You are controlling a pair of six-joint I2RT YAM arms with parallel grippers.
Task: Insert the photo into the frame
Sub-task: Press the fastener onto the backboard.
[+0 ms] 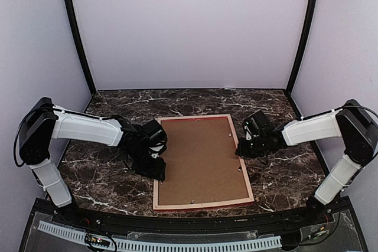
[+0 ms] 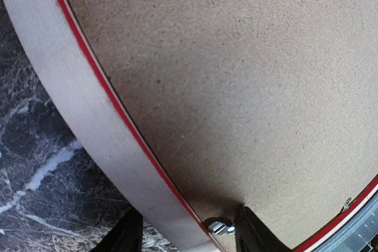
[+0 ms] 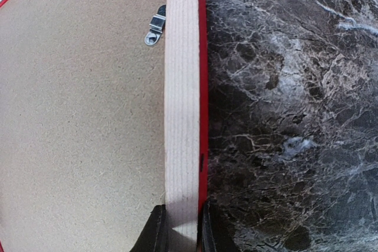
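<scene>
The left gripper (image 2: pixel 188 219) stands spread astride the left rail of the frame (image 1: pixel 204 205), which lies face down on the table (image 1: pixel 277 175), brown backing board (image 1: pixel 201 157) up. Its wrist view shows the metal tab (image 2: pixel 218 226) there. The right gripper (image 3: pixel 182 231) is clenched on the right rail.

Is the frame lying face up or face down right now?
Face down. The frame shows its pale wood back, with the brown backing board and a clip uppermost.

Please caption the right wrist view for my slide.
Right gripper clamps the frame rail between backing board and marble table.
</scene>
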